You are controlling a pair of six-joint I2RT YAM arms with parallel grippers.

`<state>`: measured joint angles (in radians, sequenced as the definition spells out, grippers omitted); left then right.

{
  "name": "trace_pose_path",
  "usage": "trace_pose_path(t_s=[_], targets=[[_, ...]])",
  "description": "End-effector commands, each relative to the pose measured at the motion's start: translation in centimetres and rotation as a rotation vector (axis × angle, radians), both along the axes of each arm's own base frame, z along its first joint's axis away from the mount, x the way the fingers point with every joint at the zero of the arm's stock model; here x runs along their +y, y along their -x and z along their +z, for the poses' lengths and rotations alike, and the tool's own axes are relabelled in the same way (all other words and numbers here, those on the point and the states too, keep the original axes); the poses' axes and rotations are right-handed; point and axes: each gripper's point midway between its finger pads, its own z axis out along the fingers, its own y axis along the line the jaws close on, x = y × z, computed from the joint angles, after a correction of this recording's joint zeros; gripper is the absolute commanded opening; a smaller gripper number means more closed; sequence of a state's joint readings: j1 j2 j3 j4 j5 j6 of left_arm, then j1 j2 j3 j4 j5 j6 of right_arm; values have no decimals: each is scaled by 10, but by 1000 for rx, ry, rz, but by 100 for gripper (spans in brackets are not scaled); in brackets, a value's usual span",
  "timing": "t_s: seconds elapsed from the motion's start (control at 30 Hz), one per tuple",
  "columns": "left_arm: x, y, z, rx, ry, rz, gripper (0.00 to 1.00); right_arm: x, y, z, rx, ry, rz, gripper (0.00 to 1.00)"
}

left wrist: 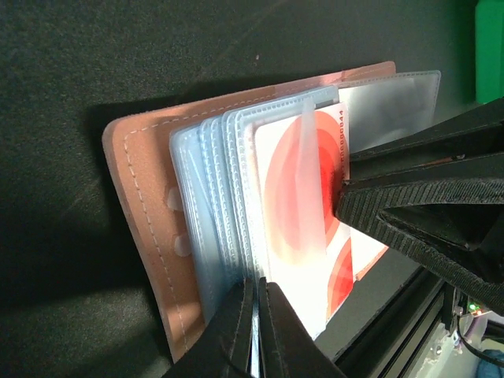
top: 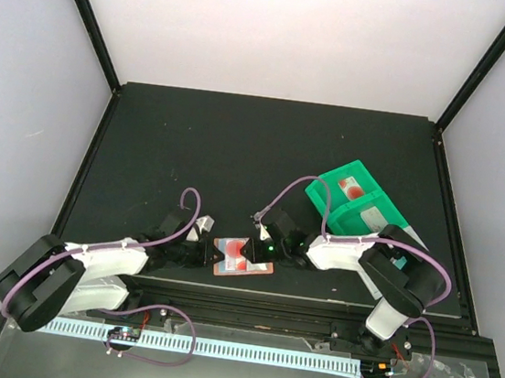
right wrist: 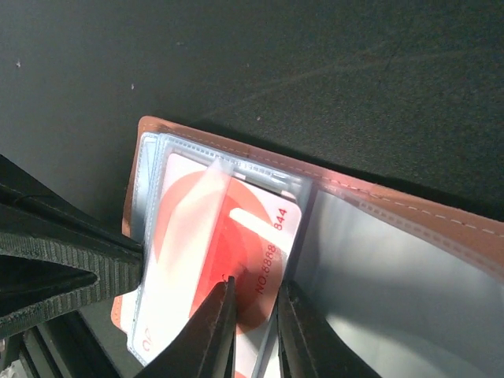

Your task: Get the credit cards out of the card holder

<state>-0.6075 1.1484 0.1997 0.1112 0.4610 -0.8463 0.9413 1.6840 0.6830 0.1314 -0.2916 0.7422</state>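
The salmon-orange card holder point(top: 225, 264) lies open near the table's front edge, its clear sleeves fanned out point(left wrist: 213, 197). A red and white credit card point(left wrist: 299, 220) sits in the front sleeve and also shows in the right wrist view point(right wrist: 213, 252). My left gripper point(left wrist: 258, 295) is shut on the lower edge of the sleeves. My right gripper point(right wrist: 256, 303) is closed to a narrow gap over the card's edge, one finger point(right wrist: 216, 323) on its face. The right gripper shows in the left wrist view point(left wrist: 346, 189), tips at the card's edge. No teal or grey-blue card shows.
A green plastic bin point(top: 368, 212) stands at the right behind my right arm, with a red and white card point(top: 352, 188) lying in it. The black mat point(top: 239, 150) stretches behind the wallet. The table's front rail point(top: 249, 295) runs just under the wallet.
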Motion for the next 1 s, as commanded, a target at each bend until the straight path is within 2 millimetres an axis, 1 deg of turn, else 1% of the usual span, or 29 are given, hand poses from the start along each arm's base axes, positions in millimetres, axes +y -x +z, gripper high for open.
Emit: trace_pose_path(t_s=[0.0, 0.13, 0.33, 0.47, 0.6, 0.73, 0.97], targets=[[11, 4, -16, 32, -74, 7, 6, -30, 1, -25, -11, 159, -27, 13], [13, 6, -20, 40, -88, 10, 6, -33, 2, -26, -17, 156, -31, 11], [15, 7, -22, 44, -95, 10, 5, -39, 3, -24, -33, 146, -47, 8], [15, 7, -21, 41, -95, 15, 5, -41, 2, -19, -48, 130, -55, 5], [14, 7, -19, 41, -86, 17, 6, -37, 4, -12, -44, 83, -43, 1], [15, 7, -18, 40, -85, 21, 6, -35, 5, -4, -47, 44, -36, 1], [14, 6, -12, 28, -65, 32, 6, -45, 0, 8, -57, 18, -63, 1]])
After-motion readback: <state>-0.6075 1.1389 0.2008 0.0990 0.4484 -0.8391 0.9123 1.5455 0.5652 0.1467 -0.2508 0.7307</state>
